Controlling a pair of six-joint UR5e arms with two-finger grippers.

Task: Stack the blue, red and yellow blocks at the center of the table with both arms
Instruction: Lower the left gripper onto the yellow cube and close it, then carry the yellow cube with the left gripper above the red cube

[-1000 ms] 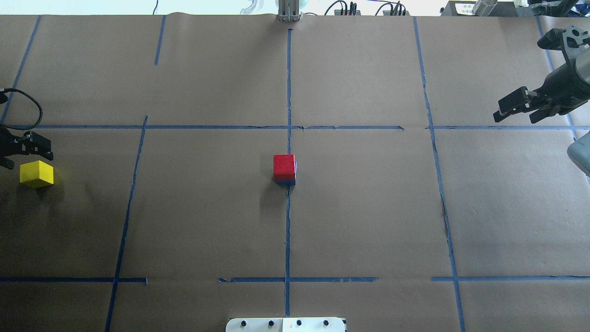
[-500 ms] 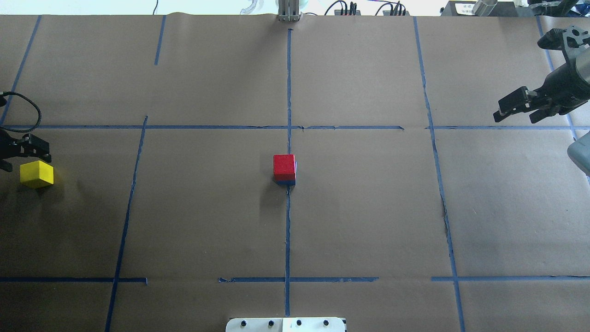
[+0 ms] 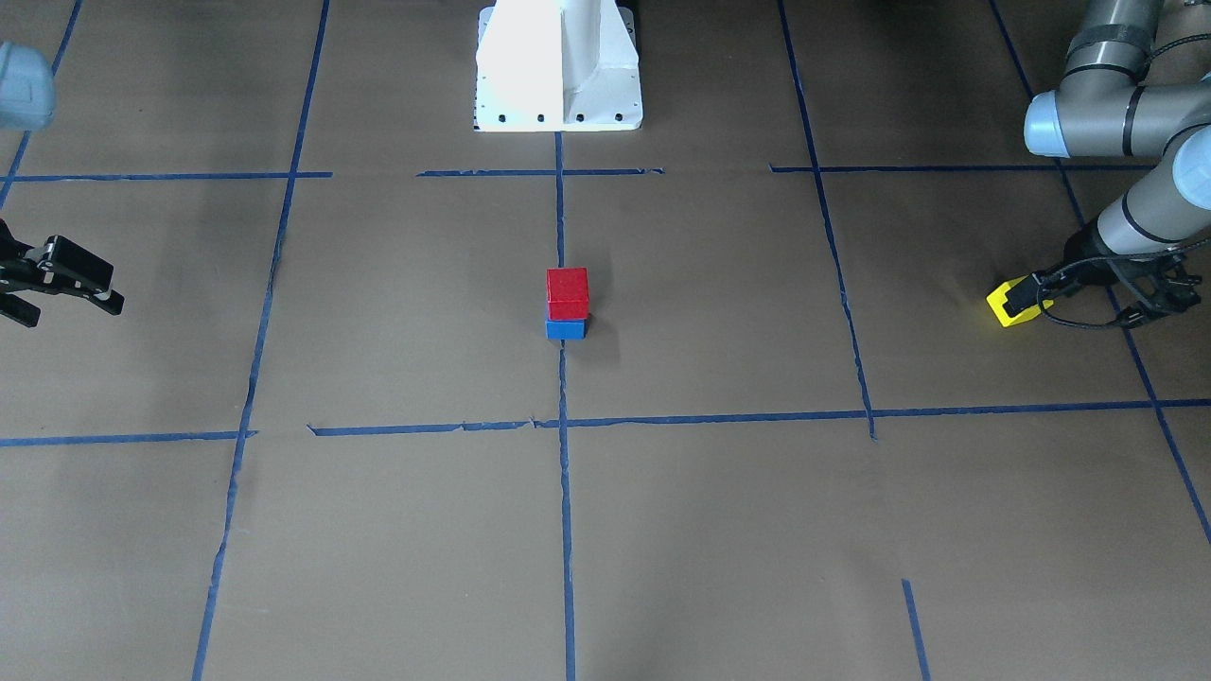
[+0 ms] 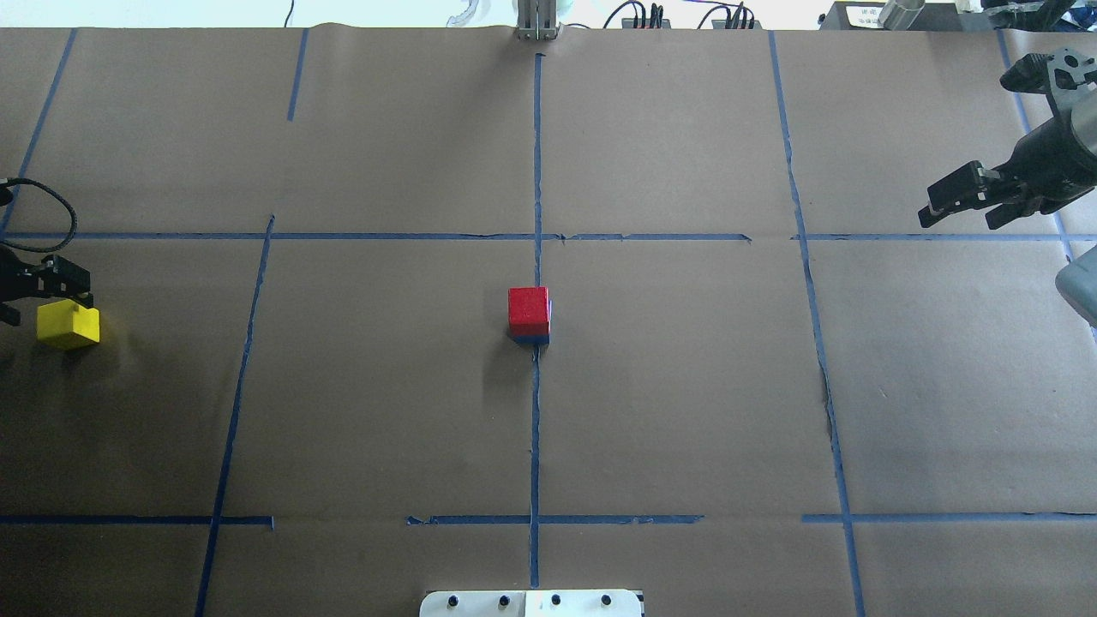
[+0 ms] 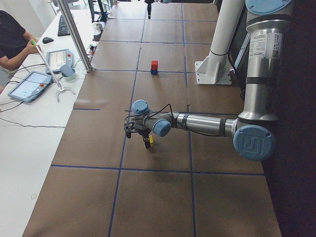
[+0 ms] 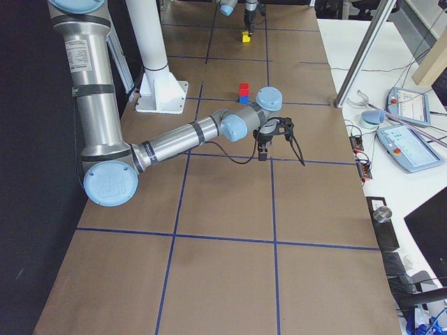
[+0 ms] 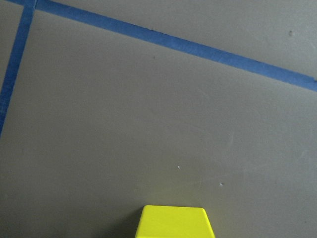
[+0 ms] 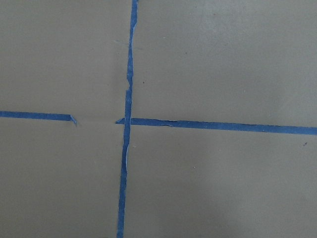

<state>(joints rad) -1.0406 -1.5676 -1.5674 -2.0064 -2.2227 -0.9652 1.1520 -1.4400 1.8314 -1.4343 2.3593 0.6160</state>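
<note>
Where tape (image 4: 536,154) runs, red cube (image 4: 527,308) sits.

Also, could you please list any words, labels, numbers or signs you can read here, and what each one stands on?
Nothing is sharp enough to quote.
Left arm's label: printed lines, too small to read.
Right arm's label: likewise too small.
Joint cap logo: stylised mark, not legible.
Pendant screen on the side desk: blurred, unreadable.

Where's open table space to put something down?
Bare paper lies all round the centre stack, red block on blue block, out to the right claw. Crowded only at the robot's far left, where the left claw sits at the yellow block.
</note>
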